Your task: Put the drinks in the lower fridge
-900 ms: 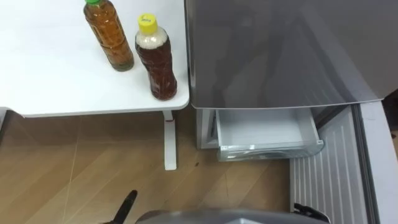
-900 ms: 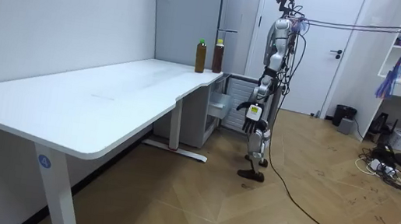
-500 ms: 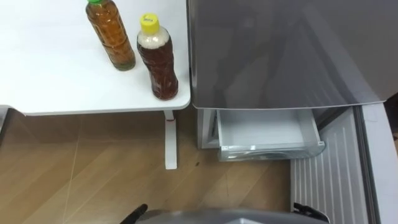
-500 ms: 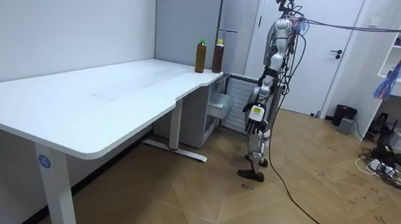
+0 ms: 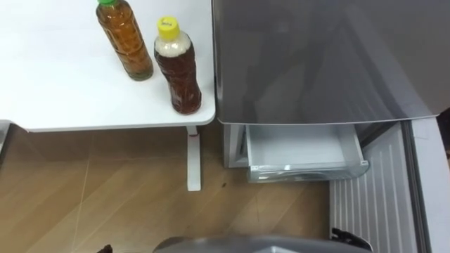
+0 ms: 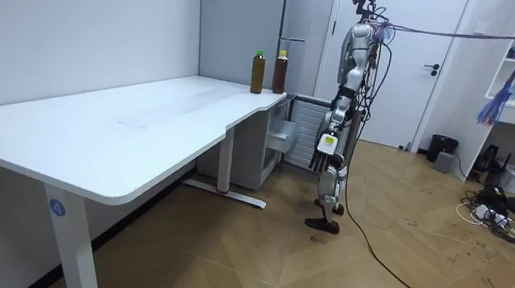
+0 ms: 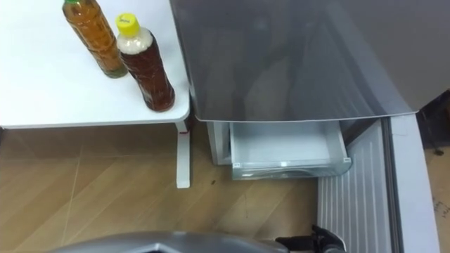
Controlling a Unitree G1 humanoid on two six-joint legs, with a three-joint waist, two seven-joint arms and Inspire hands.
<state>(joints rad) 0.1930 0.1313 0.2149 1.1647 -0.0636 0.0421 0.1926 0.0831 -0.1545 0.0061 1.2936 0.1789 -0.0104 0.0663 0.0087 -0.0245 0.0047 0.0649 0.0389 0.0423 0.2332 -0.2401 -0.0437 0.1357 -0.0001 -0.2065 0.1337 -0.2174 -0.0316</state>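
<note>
Two drinks, green-capped bottle (image 5: 125,39) and yellow-capped bottle (image 5: 176,67), stood untouched on surface (image 5: 56,91) beside open fridge drawer (image 5: 302,151). Left hand (image 6: 328,146) had dropped to robot's side, seemingly empty; fingers were spread. Pickup not begun.

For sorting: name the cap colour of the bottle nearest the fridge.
Yellow cap; left eye view.

The top edge clips the green-capped bottle (image 5: 125,39); the fridge (image 5: 316,56) partly hides the drawer (image 5: 299,149).

Body: upright, standing on both legs. Left arm: hanging straight down the side. Left hand (image 6: 326,146): low, beside the upper thigh
</note>
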